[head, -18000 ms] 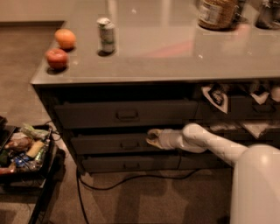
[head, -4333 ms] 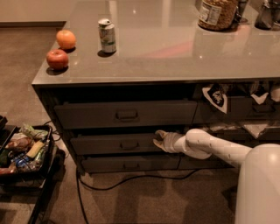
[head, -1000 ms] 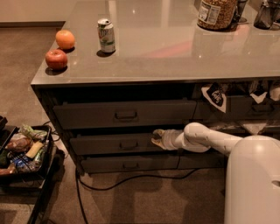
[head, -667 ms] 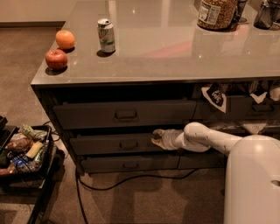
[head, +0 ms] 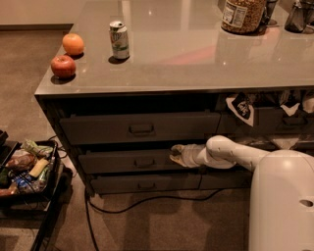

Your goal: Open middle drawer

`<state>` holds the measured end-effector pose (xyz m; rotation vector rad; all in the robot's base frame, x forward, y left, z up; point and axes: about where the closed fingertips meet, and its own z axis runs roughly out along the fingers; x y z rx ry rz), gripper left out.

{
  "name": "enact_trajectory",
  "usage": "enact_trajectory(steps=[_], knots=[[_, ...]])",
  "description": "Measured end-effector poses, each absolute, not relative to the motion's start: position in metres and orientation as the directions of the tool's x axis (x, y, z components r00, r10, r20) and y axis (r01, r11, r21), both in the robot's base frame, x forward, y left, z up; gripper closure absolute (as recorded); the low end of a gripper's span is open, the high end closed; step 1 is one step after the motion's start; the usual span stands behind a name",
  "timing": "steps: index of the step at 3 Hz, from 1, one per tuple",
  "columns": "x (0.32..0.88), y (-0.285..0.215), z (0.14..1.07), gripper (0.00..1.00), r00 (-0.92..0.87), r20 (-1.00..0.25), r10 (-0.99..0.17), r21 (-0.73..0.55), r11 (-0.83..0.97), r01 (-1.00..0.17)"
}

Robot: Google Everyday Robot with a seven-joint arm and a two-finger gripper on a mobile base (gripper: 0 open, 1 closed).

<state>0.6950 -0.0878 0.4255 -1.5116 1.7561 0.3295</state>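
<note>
The middle drawer (head: 117, 162) is a low dark grey front with a small loop handle (head: 143, 163), set between a taller drawer above and another low one below. Its front stands slightly forward of the cabinet. My gripper (head: 177, 153) is at the right end of that front, level with its top edge and right of the handle. The white arm (head: 230, 154) runs back from it to my body at the lower right. Whether the gripper touches the drawer is unclear.
The top drawer (head: 140, 128) and the lowest drawer (head: 144, 185) look closed. On the counter stand a can (head: 119, 40), an apple (head: 63, 66), an orange (head: 73, 44) and a jar (head: 244, 14). A black crate (head: 24, 171) of items sits on the floor at left. A cable (head: 147, 201) trails under the cabinet.
The gripper has shifted slightly right along the drawer front compared with a few seconds ago. Over the last second only the white arm has moved slightly.
</note>
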Motion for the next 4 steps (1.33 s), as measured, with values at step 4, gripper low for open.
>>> enact_trajectory(steps=[4], knots=[[0.6946,-0.0869,0.427,1.0,0.007,-0.698,-0.716,-0.263,0.247,-0.933]])
